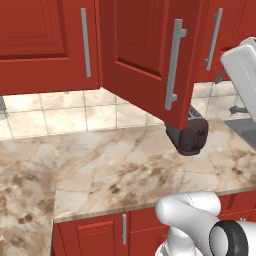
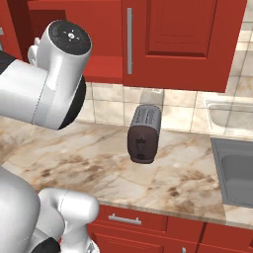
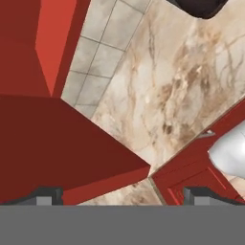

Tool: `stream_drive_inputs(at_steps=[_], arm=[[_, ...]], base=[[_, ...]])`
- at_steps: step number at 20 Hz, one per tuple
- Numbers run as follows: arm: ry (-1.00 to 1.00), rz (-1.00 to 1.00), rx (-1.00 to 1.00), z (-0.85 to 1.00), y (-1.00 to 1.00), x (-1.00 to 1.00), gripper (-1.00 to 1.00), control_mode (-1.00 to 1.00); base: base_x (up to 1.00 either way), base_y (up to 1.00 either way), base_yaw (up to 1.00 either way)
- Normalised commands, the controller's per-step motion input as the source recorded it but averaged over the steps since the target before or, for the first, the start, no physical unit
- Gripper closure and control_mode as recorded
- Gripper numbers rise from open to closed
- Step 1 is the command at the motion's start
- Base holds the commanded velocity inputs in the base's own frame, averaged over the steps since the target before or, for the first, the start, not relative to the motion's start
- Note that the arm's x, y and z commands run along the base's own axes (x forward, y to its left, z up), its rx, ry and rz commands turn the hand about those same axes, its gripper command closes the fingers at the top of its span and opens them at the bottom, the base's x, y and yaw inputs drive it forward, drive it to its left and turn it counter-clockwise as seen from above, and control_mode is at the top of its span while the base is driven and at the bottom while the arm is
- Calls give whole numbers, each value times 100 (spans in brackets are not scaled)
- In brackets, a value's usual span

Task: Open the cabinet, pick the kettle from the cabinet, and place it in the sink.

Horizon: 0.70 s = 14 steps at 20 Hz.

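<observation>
A simulated kitchen with red cupboards, a marble counter (image 1: 125, 170) and tiled wall behind it. The cabinet (image 1: 150, 55) hangs above the counter. 1 of its 2 doors is swung out toward the camera in the left base view, its long grey bar handle (image 1: 173, 65) facing the room. In the right base view the other door (image 2: 173, 39) looks shut, and beside it a gap shows the red shelf (image 2: 104, 69) inside.

So the 1st step, opening the cabinet, appears at least partly done. The kettle cannot be made out in any view; the robot's arm (image 2: 54, 79) covers much of the opened side, so whether it sits on the shelf cannot be told. Picking it up and setting it down are both judged still to do.

The sink (image 2: 237, 173) lies at the right end of the counter, a grey basin seen in part, with nothing visible in the part shown.

The gripper (image 3: 122, 194) looks down past the edge of the open door onto the counter. Its 2 dark fingertips (image 3: 45, 195) stand wide apart with nothing between them, so the jaws are released and empty.

A dark-brown and grey toaster (image 2: 143, 133) stands on the counter below the cabinet, well apart from the sink.

No brand, label or writing can be read anywhere; the toaster, doors and arm carry no legible marks.
</observation>
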Motion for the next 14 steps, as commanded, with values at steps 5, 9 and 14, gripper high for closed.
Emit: stream_drive_inputs(at_steps=[5, 9, 14], arm=[[1, 2, 9, -4, 18, 7, -100, -100], [0, 0, 7, -5, 22, 18, -100, -100], [0, 0, 8, -4, 17, 22, -100, -100]], base=[[0, 0, 0], [0, 0, 0], [0, 0, 0]])
